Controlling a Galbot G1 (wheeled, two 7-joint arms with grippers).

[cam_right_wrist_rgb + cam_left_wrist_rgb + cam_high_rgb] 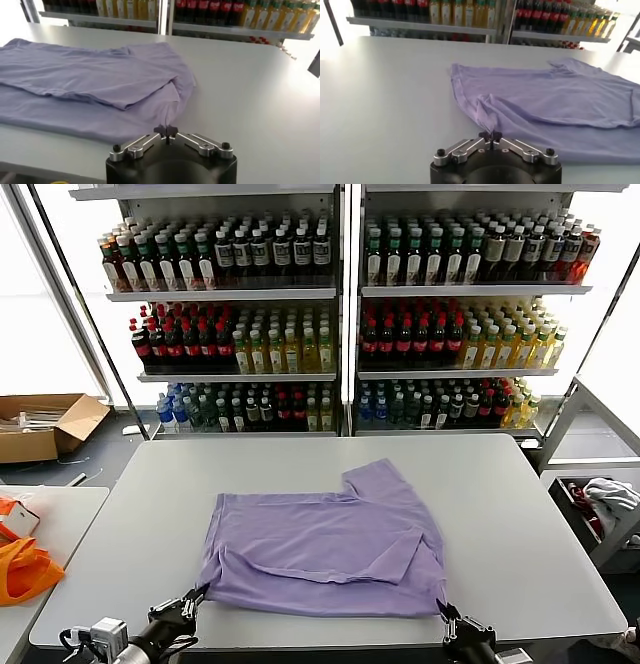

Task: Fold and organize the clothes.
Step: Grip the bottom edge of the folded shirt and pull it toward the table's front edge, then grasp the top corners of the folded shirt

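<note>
The lavender T-shirt [330,544] lies partly folded on the grey table [520,504], plain side up, with one sleeve pointing to the far side. My left gripper [197,594] is at the shirt's near left corner, shut on a pinch of its fabric [487,117]. My right gripper [441,612] is at the near right corner, shut on the shirt's edge [170,107]. Both grippers sit low at the table's front edge. The shirt also shows in the left wrist view [555,100] and the right wrist view [90,75]. Its printed graphic is hidden.
A bright orange bag [25,569] lies on a side table at the left. A cardboard box [40,424] sits on the floor at the far left. Shelves of bottles [340,314] stand behind the table. A white-grey cloth bundle [610,494] lies in a bin at the right.
</note>
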